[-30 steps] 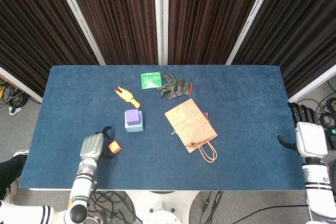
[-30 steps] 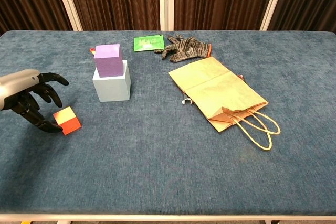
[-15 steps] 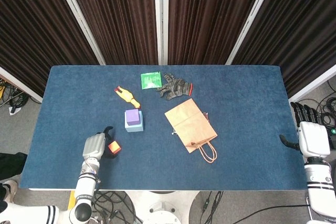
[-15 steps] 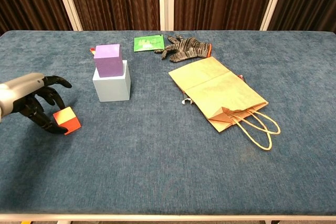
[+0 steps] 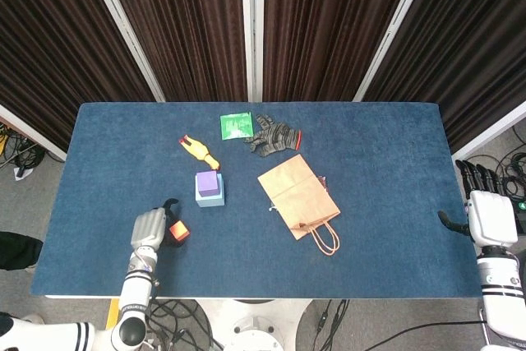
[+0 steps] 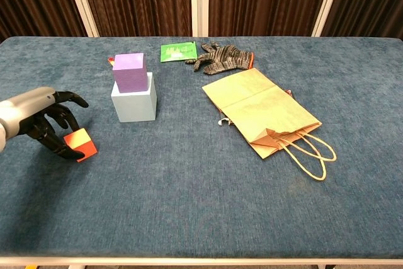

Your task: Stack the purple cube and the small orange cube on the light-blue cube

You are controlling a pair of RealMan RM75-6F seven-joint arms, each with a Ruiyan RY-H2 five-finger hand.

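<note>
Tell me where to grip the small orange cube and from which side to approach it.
Pinch the small orange cube across two opposite vertical faces, coming from its left, where the left hand already curls around it. It sits flat on the table with open space on its right, so the top stays free for stacking.

My left hand (image 6: 39, 121) is curling its fingers (image 6: 61, 150) against the small orange cube (image 6: 80, 143); the purple cube (image 6: 130, 72) is sitting on the light-blue cube (image 6: 134, 104).

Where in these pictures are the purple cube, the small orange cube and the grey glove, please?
purple cube (image 6: 130, 74), chest view, front face.
small orange cube (image 6: 80, 142), chest view, top face.
grey glove (image 6: 223, 58), chest view, palm area.
</note>
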